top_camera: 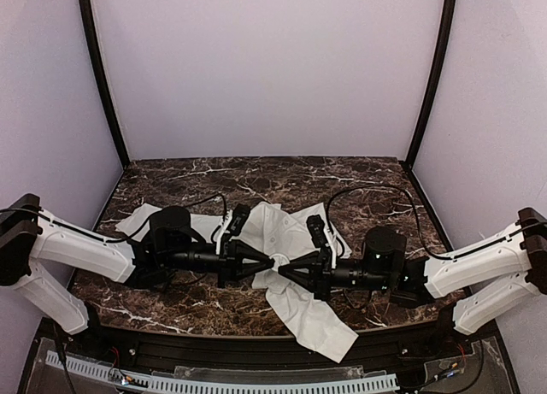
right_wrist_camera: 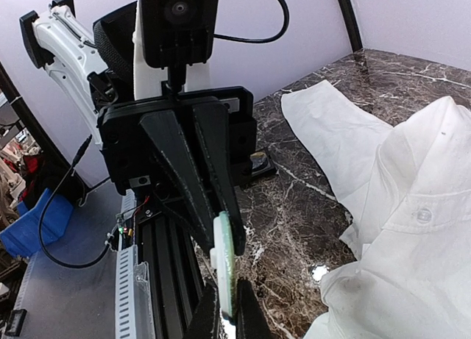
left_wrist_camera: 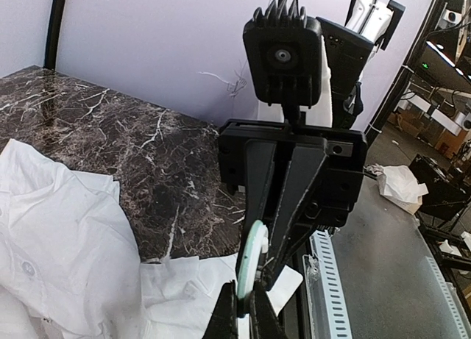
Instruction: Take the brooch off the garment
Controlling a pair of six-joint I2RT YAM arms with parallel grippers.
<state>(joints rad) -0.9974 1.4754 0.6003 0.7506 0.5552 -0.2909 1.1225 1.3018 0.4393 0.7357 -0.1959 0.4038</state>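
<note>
Brooch (top_camera: 279, 261) stands on edge between the meeting tips of the two arms, low over the middle of the shirt (top_camera: 265, 227), which is spread on the tabletop (top_camera: 359, 176). Left jaws are closed tight on its rim from one side. Right jaws are closed on it from the opposite side, so both pinch the same pale disc. Both wrist views show the disc upright, with a faintly green face and a white edge. The shirt lies rumpled beneath, one part stretching toward the left arm and another reaching over the near tabletop edge. Whether the brooch is pinned to the cloth cannot be told.
</note>
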